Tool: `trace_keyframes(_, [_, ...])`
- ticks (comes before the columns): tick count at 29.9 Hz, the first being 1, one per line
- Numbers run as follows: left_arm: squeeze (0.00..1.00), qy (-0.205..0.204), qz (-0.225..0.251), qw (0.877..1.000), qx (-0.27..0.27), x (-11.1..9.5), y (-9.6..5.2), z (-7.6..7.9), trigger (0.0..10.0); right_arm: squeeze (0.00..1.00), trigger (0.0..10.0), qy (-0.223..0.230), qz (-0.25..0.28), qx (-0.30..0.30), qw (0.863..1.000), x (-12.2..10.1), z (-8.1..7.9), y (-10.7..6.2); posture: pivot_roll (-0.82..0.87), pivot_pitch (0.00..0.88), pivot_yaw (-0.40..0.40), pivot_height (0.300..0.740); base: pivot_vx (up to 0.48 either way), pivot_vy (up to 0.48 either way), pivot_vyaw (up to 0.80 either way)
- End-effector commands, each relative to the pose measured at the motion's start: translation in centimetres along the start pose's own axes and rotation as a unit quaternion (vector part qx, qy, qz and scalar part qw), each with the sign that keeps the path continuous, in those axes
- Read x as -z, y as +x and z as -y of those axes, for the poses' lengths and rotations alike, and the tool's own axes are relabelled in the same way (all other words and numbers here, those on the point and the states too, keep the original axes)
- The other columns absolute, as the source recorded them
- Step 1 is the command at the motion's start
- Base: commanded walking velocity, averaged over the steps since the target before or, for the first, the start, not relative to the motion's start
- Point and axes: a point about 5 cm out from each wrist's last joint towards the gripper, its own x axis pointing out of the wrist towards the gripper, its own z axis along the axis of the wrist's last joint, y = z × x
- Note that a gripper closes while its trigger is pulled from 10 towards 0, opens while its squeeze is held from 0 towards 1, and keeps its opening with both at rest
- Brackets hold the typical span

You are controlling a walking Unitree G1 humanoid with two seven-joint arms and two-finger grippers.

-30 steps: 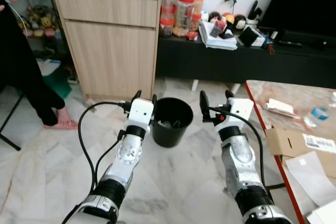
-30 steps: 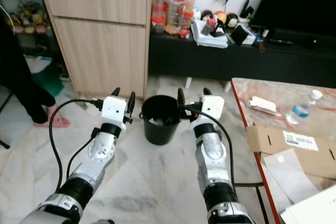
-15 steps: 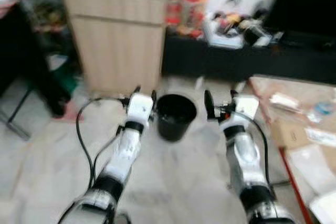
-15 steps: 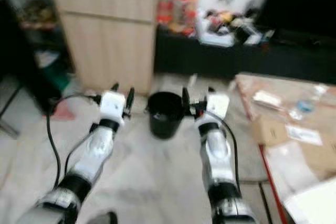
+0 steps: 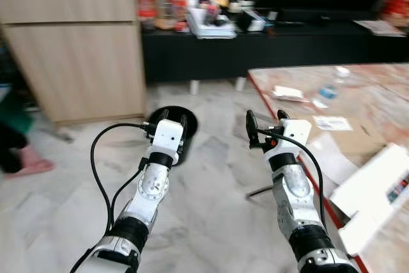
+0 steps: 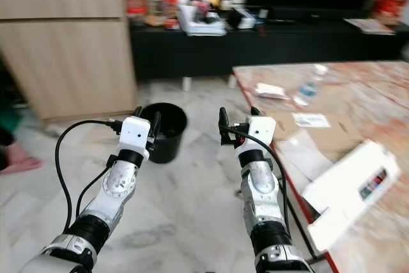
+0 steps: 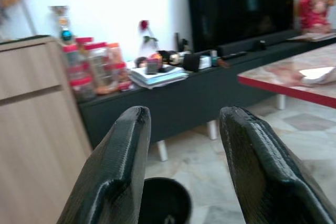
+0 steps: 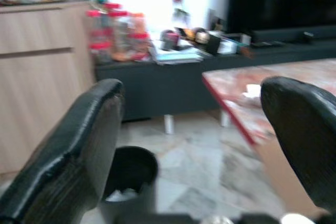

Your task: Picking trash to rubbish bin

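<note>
The black rubbish bin (image 5: 181, 131) stands on the marble floor, partly hidden behind my left gripper (image 5: 174, 117); in the right wrist view the bin (image 8: 129, 170) holds some white trash. Both arms are held out forward at the same height. The left gripper is open and holds nothing, its fingers (image 7: 116, 182) well above the bin's height and still short of it. My right gripper (image 5: 264, 116) is open and holds nothing, between the bin and the table. On the red-edged table (image 5: 291, 158) lie a white wrapper (image 5: 287, 93), a plastic bottle (image 5: 327, 91) and flat cardboard (image 5: 332, 126).
A wooden cabinet (image 5: 70, 49) stands at the back left and a low black TV bench (image 5: 211, 49) with jars and clutter runs along the wall. A white box (image 5: 370, 190) overhangs the table's near edge. A person's foot (image 5: 25, 165) is at the far left.
The camera has swung to the right: the bin and cabinet now sit further left and more of the table shows. Both arms keep the same pose, fingers still apart.
</note>
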Motion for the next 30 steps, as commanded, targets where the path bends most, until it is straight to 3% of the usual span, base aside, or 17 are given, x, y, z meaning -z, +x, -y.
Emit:
trace_keyframes(1, [0.0,0.001,0.0,1.0,0.009,-0.03,0.08,0.25,10.0,0.0,10.0,-0.001,-0.004,0.006,1.0,0.12,0.25,-0.08,0.04,0.059,-0.139,0.74,0.0,0.0,-0.68])
trace_keyframes(17, [0.0,0.001,0.006,1.0,0.017,-0.23,0.18,0.43,10.0,0.0,10.0,-0.002,-0.002,0.014,1.0,0.22,0.42,-0.26,0.04,0.032,-0.124,0.74,0.0,0.0,-0.68])
trace_keyframes(30, [0.0,0.007,0.008,0.999,0.036,-0.49,0.59,0.38,10.0,0.0,10.0,0.007,-0.004,0.019,1.0,0.58,-0.14,-0.18,0.06,0.029,-0.068,0.74,0.0,0.0,-0.7])
